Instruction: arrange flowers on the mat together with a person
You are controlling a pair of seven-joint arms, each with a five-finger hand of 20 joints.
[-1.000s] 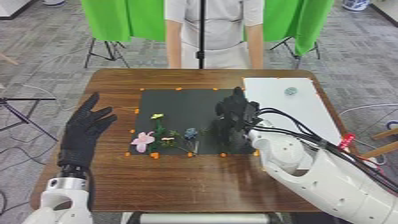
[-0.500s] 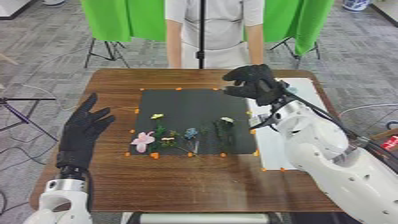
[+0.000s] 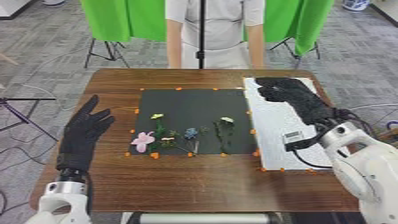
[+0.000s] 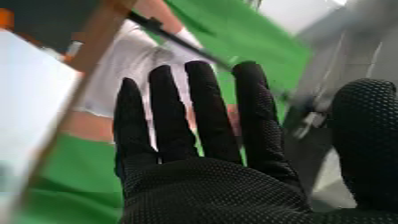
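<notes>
Flowers [image 3: 142, 141] lie on the mat [image 3: 182, 105] between the left robot hand [image 3: 80, 134] and right robot hand [image 3: 304, 101], both well open, empty.

grey carpeted floor [image 3: 53, 60], green cloth [image 3: 108, 20] hanging beyond brown wooden table [image 3: 213, 192], black tripod legs [image 3: 111, 50] below

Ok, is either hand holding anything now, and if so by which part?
Nothing is held: the right hand is empty over the white sheet, its fingers straight, and the left hand is open and empty too.
</notes>
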